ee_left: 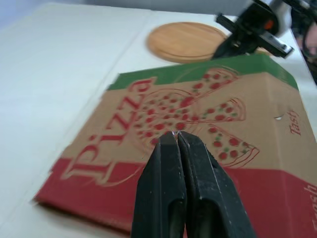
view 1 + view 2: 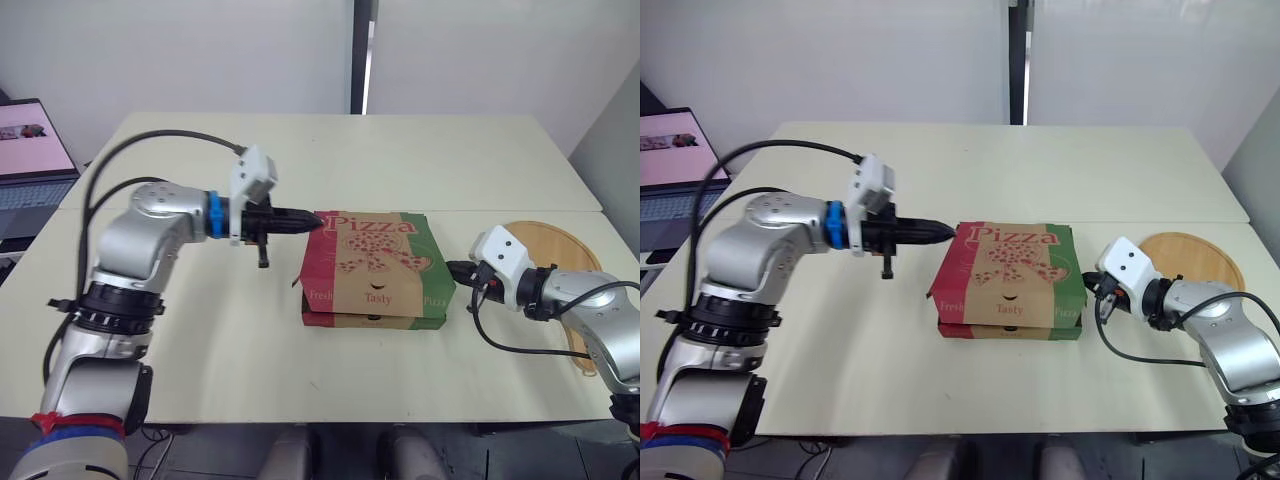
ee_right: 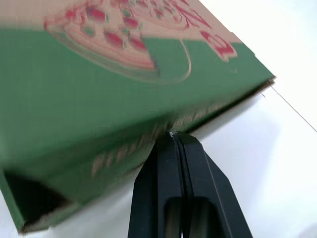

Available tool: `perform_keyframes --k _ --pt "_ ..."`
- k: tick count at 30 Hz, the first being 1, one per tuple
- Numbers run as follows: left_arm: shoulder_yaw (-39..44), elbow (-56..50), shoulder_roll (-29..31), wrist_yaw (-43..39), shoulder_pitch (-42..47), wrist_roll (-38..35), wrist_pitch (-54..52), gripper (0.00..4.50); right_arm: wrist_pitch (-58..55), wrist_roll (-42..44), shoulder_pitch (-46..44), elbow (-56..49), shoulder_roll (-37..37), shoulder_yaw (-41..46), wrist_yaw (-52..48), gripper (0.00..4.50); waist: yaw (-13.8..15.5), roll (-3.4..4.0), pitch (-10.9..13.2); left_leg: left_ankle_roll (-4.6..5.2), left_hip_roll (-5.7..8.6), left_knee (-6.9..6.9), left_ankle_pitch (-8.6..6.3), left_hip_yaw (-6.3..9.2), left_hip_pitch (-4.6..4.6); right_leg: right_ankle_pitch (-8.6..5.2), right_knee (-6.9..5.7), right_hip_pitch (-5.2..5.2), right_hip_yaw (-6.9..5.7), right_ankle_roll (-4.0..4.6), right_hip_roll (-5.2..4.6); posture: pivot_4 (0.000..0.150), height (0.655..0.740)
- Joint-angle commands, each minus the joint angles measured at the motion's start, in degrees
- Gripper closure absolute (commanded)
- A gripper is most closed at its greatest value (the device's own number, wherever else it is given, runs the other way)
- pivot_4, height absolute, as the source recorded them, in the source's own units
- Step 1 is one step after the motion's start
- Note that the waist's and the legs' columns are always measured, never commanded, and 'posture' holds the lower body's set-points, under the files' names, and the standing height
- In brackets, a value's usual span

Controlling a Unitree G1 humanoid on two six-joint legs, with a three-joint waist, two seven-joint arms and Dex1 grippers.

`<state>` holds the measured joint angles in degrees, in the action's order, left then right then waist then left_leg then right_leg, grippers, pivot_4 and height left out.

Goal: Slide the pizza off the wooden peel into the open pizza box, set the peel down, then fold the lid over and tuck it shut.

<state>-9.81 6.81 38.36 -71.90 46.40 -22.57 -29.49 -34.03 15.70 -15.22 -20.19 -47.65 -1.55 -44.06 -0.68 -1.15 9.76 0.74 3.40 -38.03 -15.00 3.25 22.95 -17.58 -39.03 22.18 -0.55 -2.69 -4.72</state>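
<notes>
The right claw [image 3: 172,135] is nearest, low over the table [image 2: 400,160]. Its two black fingers [image 3: 158,188] are pressed together with nothing between them. Their tips point at the green side wall of the pizza box [image 2: 375,265]. They are right at its lower edge, and contact cannot be told for sure.

The box lies between the two claws with its lid down over the base. Whether the flap is tucked in cannot be told. Its front wall faces the robot. The word "Pizza" runs along the far edge of the lid. The red band is on the left claw's side and the green band is on the right claw's side.

Farther back, the left claw [image 2: 318,222] reaches in level from the other side, its long axis lying across the table. Its fingers [image 1: 166,188] are likewise closed and empty, and the tip is at the lid's far red corner.

The wooden peel [image 2: 1190,255] lies flat on the table just behind the right claw, on the side away from the box. Its round blade is the far end.

Well beyond the left claw, at the table's edge, stands an open laptop [image 2: 30,150].
</notes>
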Motion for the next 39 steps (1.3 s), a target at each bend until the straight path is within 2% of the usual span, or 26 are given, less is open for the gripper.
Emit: perform_keyframes --k 1,10,22,32,36,39 --pt "-1.76 2.87 -1.09 -1.73 1.71 2.99 4.28 4.45 1.00 -0.03 -0.19 -1.20 -0.06 1.60 -0.24 4.50 -0.23 0.00 0.00 0.00 -0.01 0.01 0.00 0.00 0.00 0.00 0.00 0.01 0.00 0.00 0.01 0.150 0.7281" --pt "-2.46 7.93 -3.08 -4.02 2.66 5.86 7.91 4.45 1.35 2.32 1.45 -2.55 -0.31 5.26 -1.14 4.50 -0.02 -0.01 0.00 0.04 0.02 -0.03 -0.02 0.02 0.02 0.00 0.01 -0.01 0.00 0.00 0.00 0.150 0.7281" --pt "-2.90 8.63 -3.67 -5.37 2.31 7.67 9.15 4.45 2.15 1.78 4.82 -4.81 -1.63 4.98 -3.56 4.50 0.17 -0.01 0.01 0.10 0.02 -0.04 -0.06 0.03 0.02 0.00 0.00 -0.02 -0.02 0.00 0.00 0.150 0.7281" --pt "-2.84 8.45 -4.05 -5.54 1.91 8.50 9.66 4.45 2.96 2.52 8.17 -2.04 -8.41 13.96 -7.51 4.50 0.53 -0.02 0.01 0.16 0.03 -0.06 -0.08 0.02 0.02 0.00 0.01 -0.05 -0.03 0.00 0.00 0.150 0.7281" --pt "-2.80 8.76 -4.05 -5.71 2.03 8.67 9.96 4.45 0.03 6.56 6.01 -2.79 -9.09 17.86 -8.75 4.50 0.39 -0.02 0.01 0.18 0.00 -0.06 -0.09 0.02 0.00 0.00 0.00 -0.05 -0.02 0.00 0.01 0.150 0.7281" --pt "-2.83 9.19 -4.20 -5.79 2.31 8.83 10.27 4.45 -2.66 10.12 2.25 -5.60 -7.78 16.35 -8.40 4.50 0.29 -0.01 0.01 0.17 0.00 -0.07 -0.09 0.01 0.00 0.00 0.00 -0.06 -0.01 0.00 0.00 0.150 0.7281"
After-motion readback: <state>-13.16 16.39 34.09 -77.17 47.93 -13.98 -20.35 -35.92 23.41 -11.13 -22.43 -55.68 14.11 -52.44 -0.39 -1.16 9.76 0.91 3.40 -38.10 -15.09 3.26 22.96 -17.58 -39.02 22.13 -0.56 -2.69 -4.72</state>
